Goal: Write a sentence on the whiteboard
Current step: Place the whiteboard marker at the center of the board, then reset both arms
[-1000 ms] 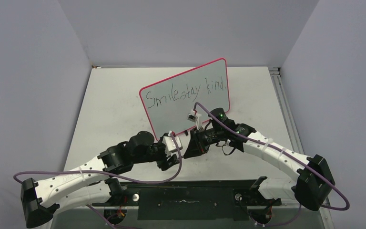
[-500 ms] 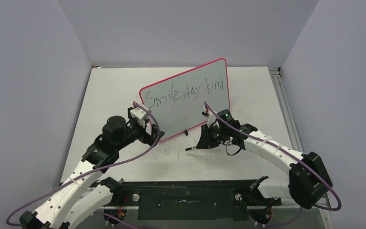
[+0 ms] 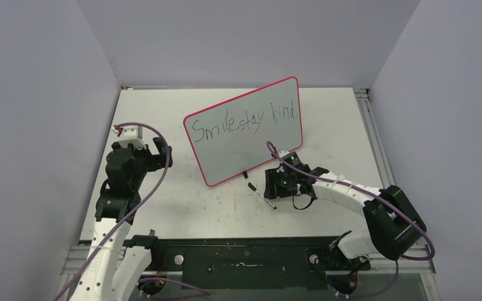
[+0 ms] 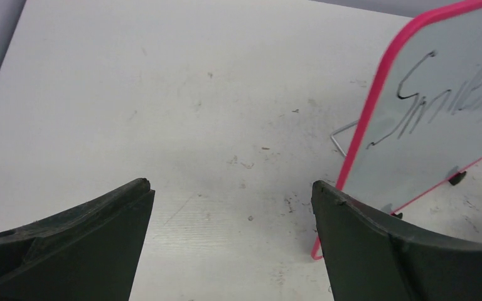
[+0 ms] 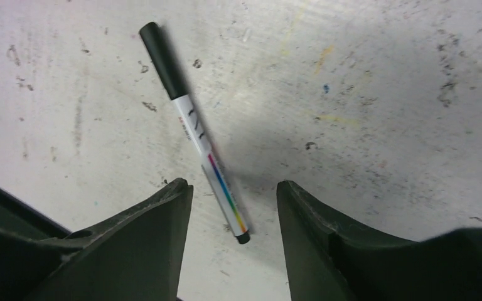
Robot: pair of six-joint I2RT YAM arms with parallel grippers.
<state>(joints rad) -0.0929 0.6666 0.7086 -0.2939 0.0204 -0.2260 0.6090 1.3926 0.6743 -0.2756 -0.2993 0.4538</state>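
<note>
Right claw (image 5: 233,191): your jaws stand partly apart and grip nothing. You hang low over the desk (image 5: 364,94), with the marker's tail end lying between the tips.
Marker (image 5: 191,135): it lies flat on the desk, long black end pointing away from you. As far as the wrist view shows, it touches neither finger.
Risk at the marker: the barrel is round and free. If you pull away sideways, a finger could clip it and send it rolling toward the board's feet. Going straight up looks safer.
Left claw (image 4: 232,188): your jaws are wide and empty, above bare desk to the left of the board.
Whiteboard (image 3: 245,135): it stands propped at mid-desk, just beyond the marker, and reads "Smile stay kind." The sentence looks finished.
Risk at the whiteboard: it rests only on small feet and a wire stand (image 4: 342,135), so it probably shifts easily. Your right arm and its cable sit near the lower right corner, and a swing toward the back could push the board over.
Risk to the writing: any brush across the face would likely smear the ink.
Risk on the left: a sweep to the right would meet the pink rim.
</note>
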